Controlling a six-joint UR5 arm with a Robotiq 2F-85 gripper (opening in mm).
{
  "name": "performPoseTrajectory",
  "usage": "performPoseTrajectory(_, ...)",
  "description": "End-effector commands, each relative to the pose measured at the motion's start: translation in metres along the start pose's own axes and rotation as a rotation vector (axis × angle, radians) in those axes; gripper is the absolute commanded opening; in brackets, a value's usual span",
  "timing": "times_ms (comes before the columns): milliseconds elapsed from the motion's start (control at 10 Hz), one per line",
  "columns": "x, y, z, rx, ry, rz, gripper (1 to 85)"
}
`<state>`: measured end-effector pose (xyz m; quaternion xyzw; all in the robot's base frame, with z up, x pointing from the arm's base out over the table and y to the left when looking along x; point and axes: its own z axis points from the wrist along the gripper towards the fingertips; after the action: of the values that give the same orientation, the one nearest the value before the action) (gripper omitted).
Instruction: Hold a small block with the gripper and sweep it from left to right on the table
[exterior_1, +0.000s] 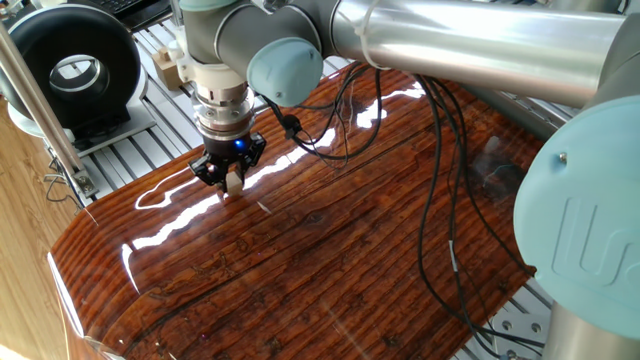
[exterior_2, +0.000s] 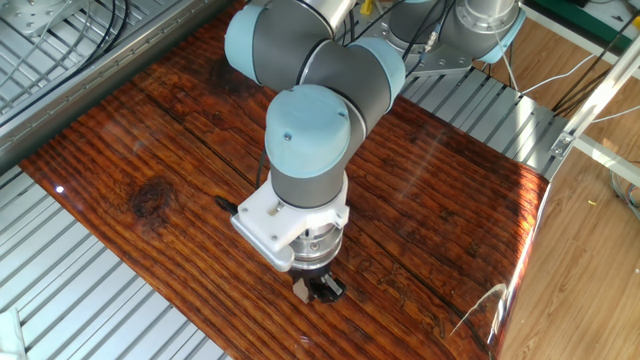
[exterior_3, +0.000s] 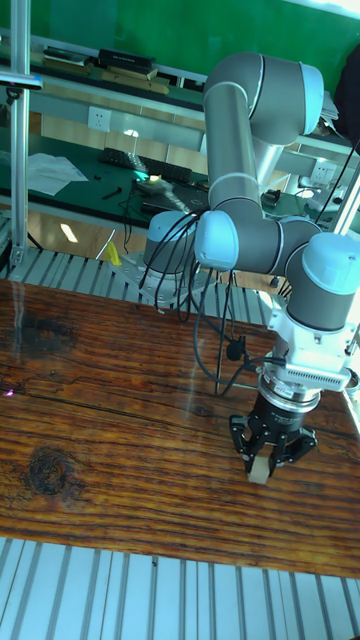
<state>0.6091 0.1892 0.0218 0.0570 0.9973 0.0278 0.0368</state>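
Observation:
My black two-fingered gripper (exterior_1: 232, 181) (exterior_2: 313, 290) (exterior_3: 263, 464) points straight down at the glossy reddish-brown table (exterior_1: 330, 260) (exterior_2: 150, 140) (exterior_3: 110, 440). It is shut on the small block (exterior_1: 233, 183) (exterior_2: 301, 291) (exterior_3: 260, 470), a tiny pale beige cube held low against the board. In the tall fixed view the block is near the board's right front part. The blue light on the wrist shows in one fixed view.
A black round device (exterior_1: 75, 65) stands on the ribbed aluminium frame (exterior_1: 130, 150) beyond the board's edge. Black cables (exterior_1: 440, 200) hang from the arm over the board. A tan wooden block (exterior_1: 166, 66) sits behind the wrist. A metal post (exterior_3: 20, 140) rises at the left.

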Motion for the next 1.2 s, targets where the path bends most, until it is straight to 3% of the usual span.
performPoseTrajectory(0,0.0024,0.0034,0.0034,-0.010,-0.003,-0.001,2.7)
performPoseTrajectory(200,0.0031,0.0019,0.0053,-0.004,-0.003,-0.020,6.0)
performPoseTrajectory(400,0.0010,0.0005,0.0077,0.002,-0.011,-0.047,24.7)
performPoseTrajectory(500,0.0001,0.0014,0.0076,-0.001,-0.015,-0.057,38.7)
performPoseTrajectory(700,0.0008,0.0041,0.0076,-0.012,-0.013,-0.068,54.7)
performPoseTrajectory(1100,0.0041,0.0067,0.0011,-0.026,0.007,-0.046,55.3)
